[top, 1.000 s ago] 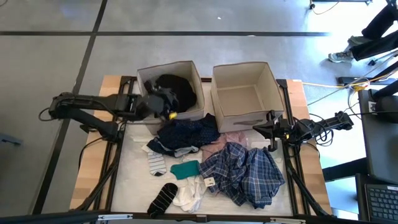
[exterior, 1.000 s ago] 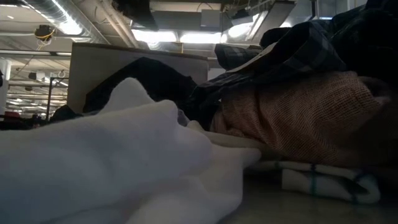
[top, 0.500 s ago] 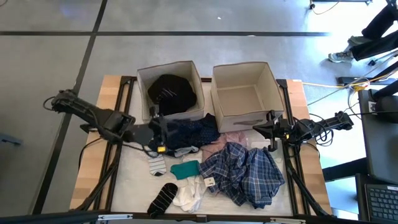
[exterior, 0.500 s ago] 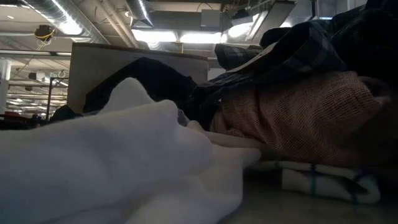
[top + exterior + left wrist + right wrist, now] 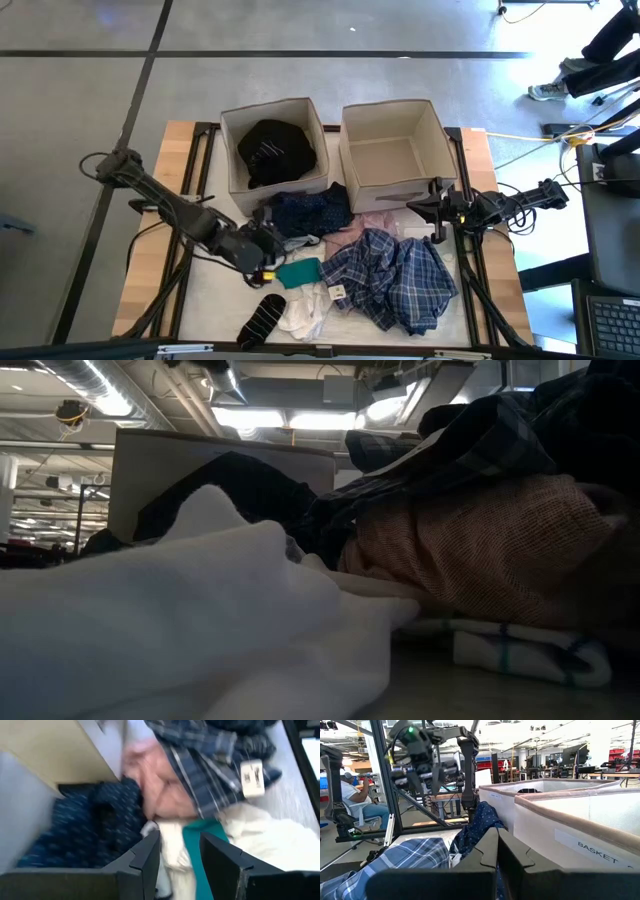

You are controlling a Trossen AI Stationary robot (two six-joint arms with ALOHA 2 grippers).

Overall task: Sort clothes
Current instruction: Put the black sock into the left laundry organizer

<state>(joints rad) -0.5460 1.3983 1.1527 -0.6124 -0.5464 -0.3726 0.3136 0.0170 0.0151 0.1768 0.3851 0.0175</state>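
So the left tool (image 5: 268, 262) was hanging well above the clothes pile, roughly at 8 o'clock from the middle of the tabletop (image 5: 222, 300), right over the white striped sock (image 5: 252, 268) and the little teal item (image 5: 298, 272). In the left wrist view its two fingers (image 5: 150, 855) stood partway apart with nothing between them, just the white fabric and the teal piece (image 5: 200, 850) underneath.

The right tool (image 5: 438, 211) sat parked at the 3 o'clock edge of the tabletop, fingers pressed together and empty, just beside the right box (image 5: 392, 152).

Where the clothes were: a black garment (image 5: 276, 148) lay inside the left box (image 5: 232, 128) at about 11 o'clock, and the right box at 1 o'clock looked bare inside. The navy dotted piece (image 5: 308, 212) lay right in front of the left box, near the centre. The dusty-pink piece (image 5: 368, 224) was mostly buried under the blue-plaid shirt (image 5: 400, 278), which spread out toward 5 o'clock. A white garment (image 5: 306, 310) and a black striped sock (image 5: 262, 318) lay down at 6 o'clock near the front edge.

The low view mostly showed white fabric (image 5: 170, 620) up close with the pink piece (image 5: 470, 550) behind it.
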